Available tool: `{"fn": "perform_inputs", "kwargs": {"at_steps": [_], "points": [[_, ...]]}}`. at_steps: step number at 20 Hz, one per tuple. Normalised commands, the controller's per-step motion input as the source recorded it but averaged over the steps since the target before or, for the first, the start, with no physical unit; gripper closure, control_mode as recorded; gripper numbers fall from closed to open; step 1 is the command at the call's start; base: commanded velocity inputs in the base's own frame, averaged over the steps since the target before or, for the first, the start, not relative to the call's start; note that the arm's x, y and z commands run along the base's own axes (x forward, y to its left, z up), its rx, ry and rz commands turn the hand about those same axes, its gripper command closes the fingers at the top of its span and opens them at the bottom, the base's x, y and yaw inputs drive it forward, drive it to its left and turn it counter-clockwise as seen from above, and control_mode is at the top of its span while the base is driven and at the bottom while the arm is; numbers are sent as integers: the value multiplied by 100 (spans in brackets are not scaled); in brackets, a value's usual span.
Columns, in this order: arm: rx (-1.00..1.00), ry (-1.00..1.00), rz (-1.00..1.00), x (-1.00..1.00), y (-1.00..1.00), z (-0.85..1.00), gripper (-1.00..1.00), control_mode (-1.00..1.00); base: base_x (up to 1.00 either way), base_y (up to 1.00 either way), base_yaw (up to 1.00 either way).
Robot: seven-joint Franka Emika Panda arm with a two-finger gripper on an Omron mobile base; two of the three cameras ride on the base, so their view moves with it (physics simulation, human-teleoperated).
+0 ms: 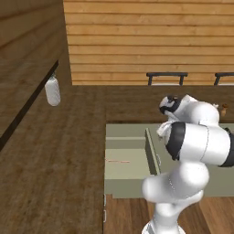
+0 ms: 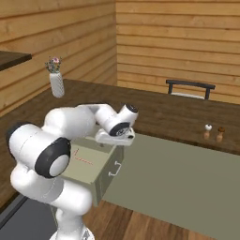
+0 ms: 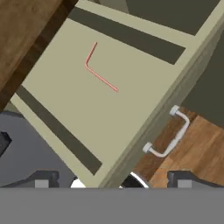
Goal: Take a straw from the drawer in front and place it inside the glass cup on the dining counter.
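- White arm's hand (image 3: 113, 179) hangs spread wide, holding nothing.
- Thin reddish-pink bent straw (image 3: 98, 69) lies ahead of the fingertips, on the pulled-out sage-green drawer's (image 3: 65, 127) pale floor, untouched.
- Drawer's silver handle (image 3: 168, 133) sits nearer the hand.

The drawer (image 3: 78, 105) is standing pulled out, its pale floor lying bare and open from above around the straw (image 3: 98, 72), which is lying flat near the middle, bent into 2 legs and touching no wall. The drawer's front panel (image 3: 170, 100) and its handle (image 3: 168, 135) are rising along 1 side, and the dark wooden table edge (image 3: 26, 48) is overhanging the opposite side, narrowing access there. The pincer (image 3: 111, 179) is hanging spread wide above the front panel, nothing lying between it and the drawer floor. In the left base view the robot's own arm is blocking the drawer's right part (image 1: 153, 151).
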Motion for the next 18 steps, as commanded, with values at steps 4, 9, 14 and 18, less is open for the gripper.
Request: {"fn": "perform_inputs", "kwargs": {"at_steps": [4,9,14,18], "points": [[-30,0,-10,2,75,15,-100,-100,0,0,0],[-10,6,-15,26,36,-15,-100,-100,0,0,0],[-5,8,-19,41,20,-39,-100,-100,0,0,0],[-3,11,-18,47,14,-45,-100,-100,0,0,0]]}}
